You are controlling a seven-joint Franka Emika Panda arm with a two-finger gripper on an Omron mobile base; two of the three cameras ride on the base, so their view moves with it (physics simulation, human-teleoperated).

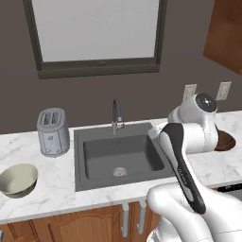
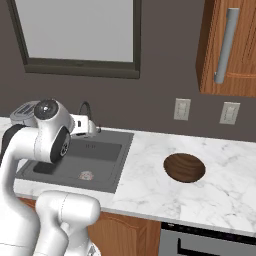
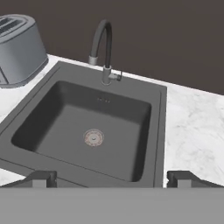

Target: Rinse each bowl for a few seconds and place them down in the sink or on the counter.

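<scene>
- The tabletop [image 1: 47,175] is white marble with grey veins, set over brown wooden cabinets [image 1: 90,227], against a dark wall with a large framed window [image 1: 97,33] above the sink.
- A wooden wall cabinet [image 2: 230,47] with a metal handle hangs at the upper right; two pale outlets [image 2: 182,109] sit on the wall below it.
- The sink [image 1: 94,142] is a square dark grey basin sunk into the tabletop, with a round metal drain [image 3: 93,138] on its floor and a slim dark arched faucet [image 3: 103,48] at its back rim, spout curving toward the basin.
- A silver toaster [image 1: 53,132] stands upright just left of the sink.
- The pale cream-green bowl [image 1: 18,180] rests on the tabletop well left of the sink, in front of the toaster, mouth up and slightly tilted.
- The dark brown bowl [image 2: 184,167] sits mouth up on the tabletop to the right of the sink, apart from it.
- Both bowls are round, with no long axis.
- The white arm [image 1: 186,156] rises in front of the tabletop and folds at its elbow near the sink's right edge.
- The hand [image 3: 112,178] hovers at the sink's near rim, looking down into the basin, released, with its fingertips [image 3: 41,178] wide apart and nothing between them.
</scene>
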